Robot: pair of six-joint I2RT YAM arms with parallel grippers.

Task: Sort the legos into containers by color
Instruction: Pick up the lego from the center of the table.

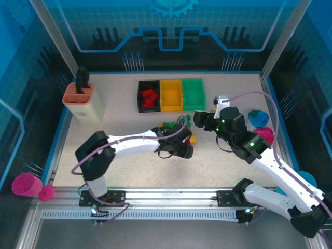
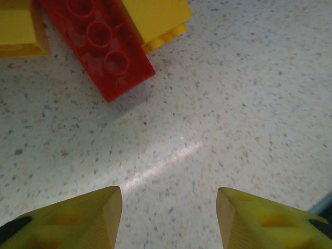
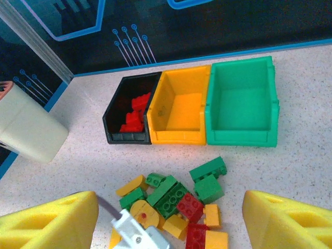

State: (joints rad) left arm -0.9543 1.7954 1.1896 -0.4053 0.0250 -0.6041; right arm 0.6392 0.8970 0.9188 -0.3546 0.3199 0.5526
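Three bins stand in a row at the back: the black bin with red legos in it, the yellow bin and the green bin, both bare inside. A loose pile of red, yellow and green legos lies in front of them. My left gripper is open low over bare table at the pile's near edge, a red brick and yellow bricks just ahead of it. My right gripper hangs open above the pile's right side, holding nothing.
A salmon-pink slotted holder stands at the back left. A blue bowl and a pink bowl sit at the right edge. Pink cups lie outside the left rail. The left arm's white link crosses the pile's near-left side.
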